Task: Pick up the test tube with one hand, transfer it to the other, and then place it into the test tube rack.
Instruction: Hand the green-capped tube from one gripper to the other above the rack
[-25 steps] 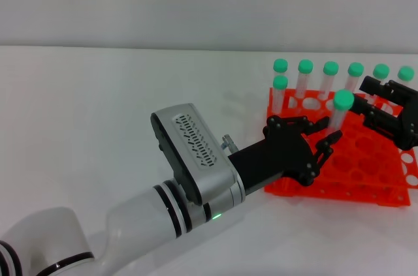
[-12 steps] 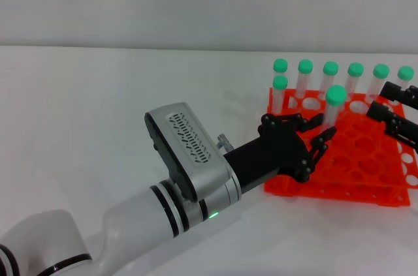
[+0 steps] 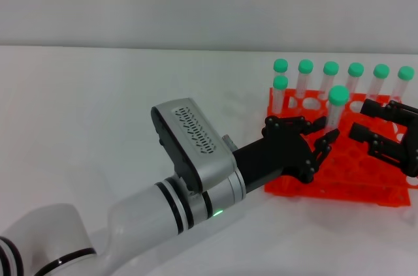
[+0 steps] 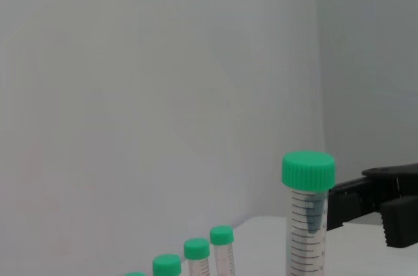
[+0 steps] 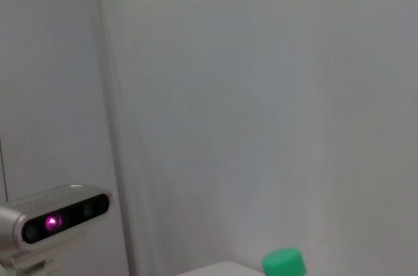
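Observation:
My left gripper (image 3: 319, 147) is shut on the test tube (image 3: 335, 114), a clear tube with a green cap (image 3: 338, 95). It holds the tube upright over the near left part of the orange-red test tube rack (image 3: 346, 181). The tube's lower end is hidden behind the black fingers. My right gripper (image 3: 359, 120) is open, a little to the right of the tube at its mid height, not touching it. In the left wrist view the held tube (image 4: 307, 224) stands close by with the right gripper's fingers (image 4: 375, 201) beside it. The right wrist view shows a green cap (image 5: 284, 263).
Several other green-capped tubes (image 3: 330, 69) stand along the rack's back row, and one more (image 3: 280, 84) stands at its left end. The rack sits at the right of the white table (image 3: 98, 113). The left wrist camera (image 5: 55, 221) shows in the right wrist view.
The right gripper drew back to the right, then came in again lower and further left, towards the tube. The left gripper, still holding the tube, shifted only slightly.

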